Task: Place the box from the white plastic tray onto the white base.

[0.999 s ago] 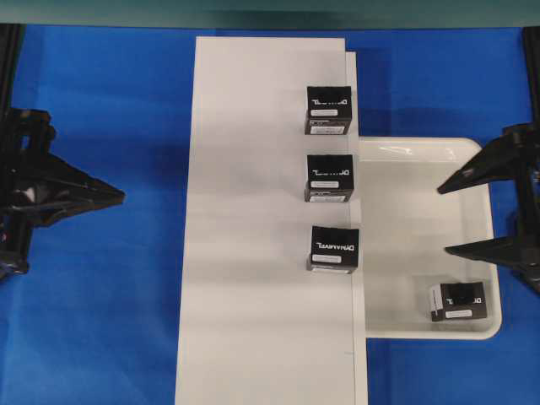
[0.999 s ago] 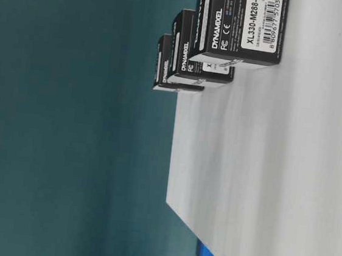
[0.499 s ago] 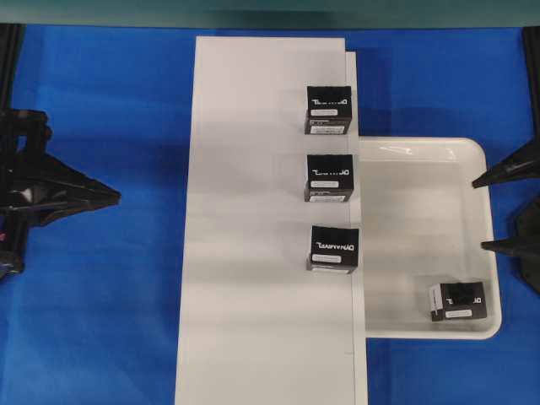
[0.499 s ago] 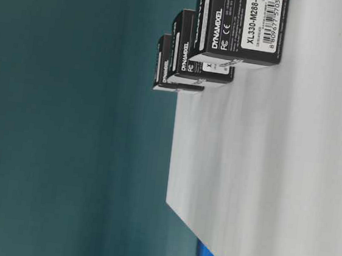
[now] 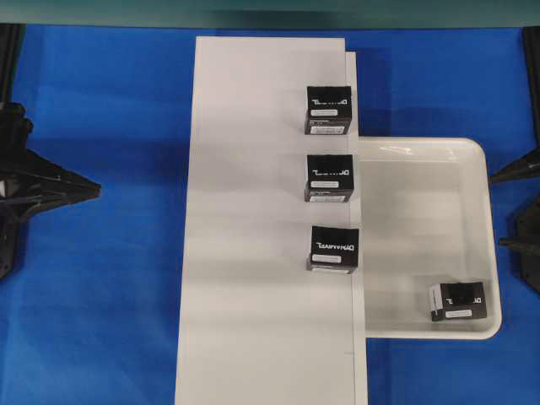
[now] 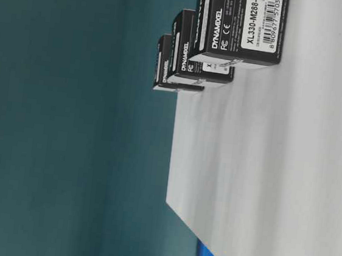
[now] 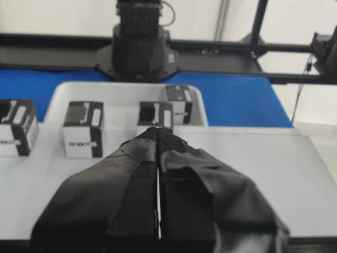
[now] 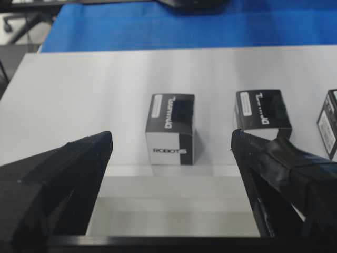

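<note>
The box (image 5: 334,249) stands slightly askew on the right edge of the white base (image 5: 253,211), front of a row with two alike boxes (image 5: 329,178) (image 5: 328,110). In the right wrist view the box (image 8: 171,137) faces me across the white plastic tray (image 8: 174,211). My right gripper (image 5: 496,211) hangs open and empty at the tray's (image 5: 422,219) right rim, its fingertips (image 8: 100,150) wide apart. My left gripper (image 5: 94,191) is shut on nothing over the blue mat left of the base, its fingers (image 7: 142,158) pressed together.
Another black box with a white side face (image 5: 456,302) lies in the tray's front right corner. Blue mat (image 5: 126,295) surrounds the base and the tray. The table-level view shows the three boxes (image 6: 201,48) in line on the base (image 6: 276,176).
Both arms have drawn back outward: the left gripper to the left, the right gripper to the right past the tray's rim. The boxes have not moved.
</note>
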